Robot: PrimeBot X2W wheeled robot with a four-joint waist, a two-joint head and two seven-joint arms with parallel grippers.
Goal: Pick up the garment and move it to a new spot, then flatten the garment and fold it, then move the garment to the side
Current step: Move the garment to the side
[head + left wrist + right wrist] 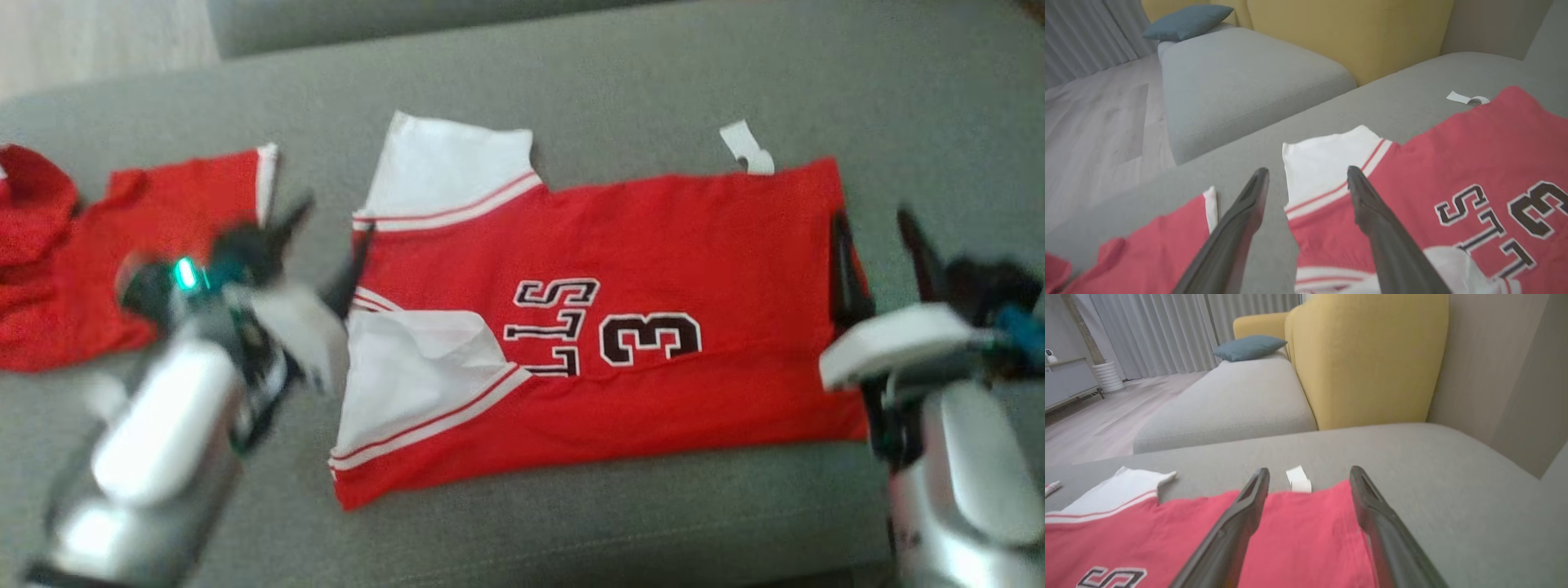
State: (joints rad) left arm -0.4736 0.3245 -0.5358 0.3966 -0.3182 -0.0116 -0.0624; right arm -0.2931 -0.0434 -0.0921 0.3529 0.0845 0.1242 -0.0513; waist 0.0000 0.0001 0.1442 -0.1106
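The garment [653, 261] is a red jersey with white sleeves and black lettering, lying folded lengthwise on the grey sofa seat [612, 90]. My left gripper [333, 229] hovers open at its sleeve end, one finger over the jersey's edge. In the left wrist view the left gripper [1306, 175] frames the white sleeve [1323, 163]. My right gripper [873, 220] stands open at the hem end, one finger over the red cloth. The right wrist view shows the right gripper [1308, 475] spread above the garment's hem corner [1306, 522]. Neither holds anything.
A second red garment [122, 245] with a white-trimmed sleeve lies crumpled at the left of the seat. A white tag [747, 147] pokes from the jersey's far edge. A yellow backrest [1372, 355], a grey ottoman [1241, 81] and a teal cushion [1249, 347] lie beyond.
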